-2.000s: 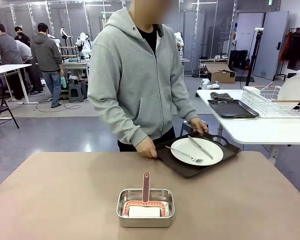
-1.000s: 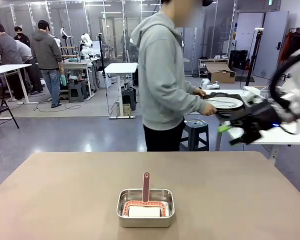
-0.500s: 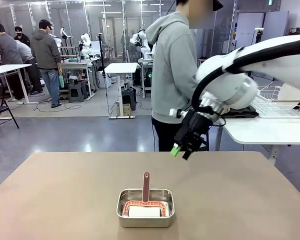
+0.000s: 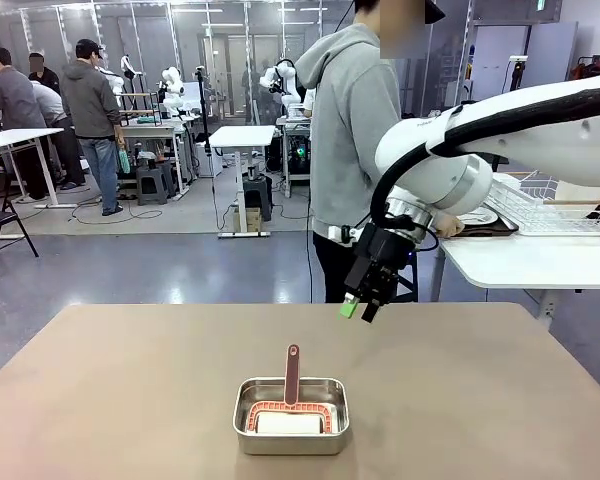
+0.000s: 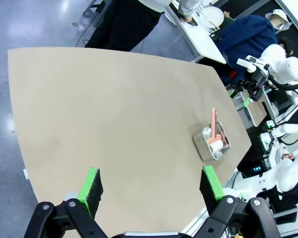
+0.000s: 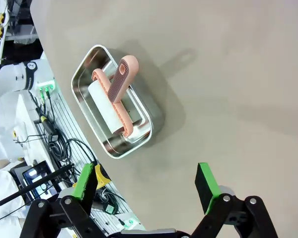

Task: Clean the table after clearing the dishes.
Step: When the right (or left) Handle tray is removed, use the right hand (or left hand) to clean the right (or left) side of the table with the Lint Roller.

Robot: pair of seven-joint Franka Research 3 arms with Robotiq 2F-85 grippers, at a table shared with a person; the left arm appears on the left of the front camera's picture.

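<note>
The tan-brown table [image 4: 130, 380] carries a steel pan [image 4: 290, 415] near its front middle. Inside the pan lies a white roller with a pink handle [image 4: 292, 375]. My right gripper [image 4: 357, 310] hangs open above the table's far edge, beyond and to the right of the pan. In the right wrist view the right gripper [image 6: 145, 182] is empty, with the pan [image 6: 116, 101] ahead to the left. My left gripper [image 5: 151, 184] is open and empty above the table's [image 5: 114, 109] left end, far from the pan [image 5: 212, 141]. A white plate [image 4: 477, 215] on a dark tray rests on the white side table, by the person's hand [image 4: 446, 226].
The person in a grey hoodie [image 4: 355, 130] stands behind the far edge, turned toward the white side table [image 4: 520, 262], which also holds a wire dish rack [image 4: 540, 205]. My right arm [image 4: 500, 135] spans the right side above the table.
The person lifted the tray with plate, fork and knife off the table and carried it to the side table. My right arm swung in from the right over the far edge.
</note>
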